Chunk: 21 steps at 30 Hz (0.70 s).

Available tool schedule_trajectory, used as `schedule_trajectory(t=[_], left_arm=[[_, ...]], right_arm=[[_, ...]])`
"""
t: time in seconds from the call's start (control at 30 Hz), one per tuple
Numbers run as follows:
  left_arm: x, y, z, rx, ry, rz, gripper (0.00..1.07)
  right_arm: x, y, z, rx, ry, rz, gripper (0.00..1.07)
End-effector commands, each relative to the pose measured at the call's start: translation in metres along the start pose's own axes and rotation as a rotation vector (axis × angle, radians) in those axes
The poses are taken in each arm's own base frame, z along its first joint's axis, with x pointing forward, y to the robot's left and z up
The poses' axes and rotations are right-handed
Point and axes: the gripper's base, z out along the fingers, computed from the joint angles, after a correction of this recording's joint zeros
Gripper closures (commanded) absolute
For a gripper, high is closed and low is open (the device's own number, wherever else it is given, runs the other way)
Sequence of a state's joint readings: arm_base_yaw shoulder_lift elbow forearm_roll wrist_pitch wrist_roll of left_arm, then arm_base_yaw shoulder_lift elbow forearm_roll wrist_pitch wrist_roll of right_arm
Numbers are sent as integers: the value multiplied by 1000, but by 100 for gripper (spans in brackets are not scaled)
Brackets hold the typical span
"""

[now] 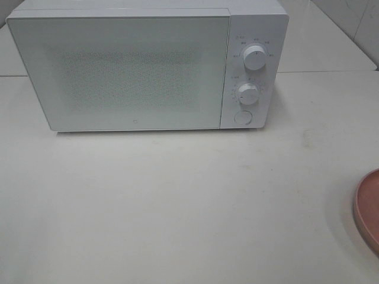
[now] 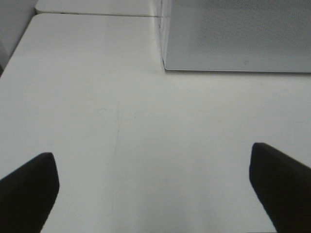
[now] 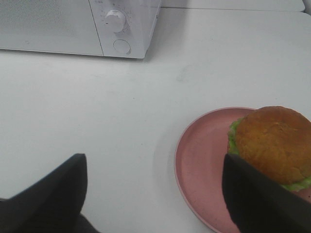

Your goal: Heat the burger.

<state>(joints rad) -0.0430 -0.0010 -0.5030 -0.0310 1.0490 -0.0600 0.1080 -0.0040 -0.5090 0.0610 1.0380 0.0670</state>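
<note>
The burger point(image 3: 274, 145) sits on its pink plate point(image 3: 204, 160) just beside the right gripper point(image 3: 155, 194), whose jaws gape wide and empty; the left gripper point(image 2: 155, 184), equally wide, hangs near the closed microwave point(image 1: 136, 71).

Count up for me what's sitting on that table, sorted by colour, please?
White: 1, the microwave
Pink: 1, the plate
Golden-brown: 1, the burger on that plate
Total: 3
</note>
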Motion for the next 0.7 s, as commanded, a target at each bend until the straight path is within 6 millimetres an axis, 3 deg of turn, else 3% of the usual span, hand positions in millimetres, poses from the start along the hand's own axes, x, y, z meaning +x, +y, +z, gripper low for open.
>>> schedule_trajectory(t=[0.03, 0.7], left_arm=[[2, -1, -3, -62, -44, -25, 5], [1, -1, -3, -64, -44, -25, 6]], right_arm=[[2, 0, -3, -1, -24, -8, 34], [2, 0, -3, -1, -24, -8, 34]])
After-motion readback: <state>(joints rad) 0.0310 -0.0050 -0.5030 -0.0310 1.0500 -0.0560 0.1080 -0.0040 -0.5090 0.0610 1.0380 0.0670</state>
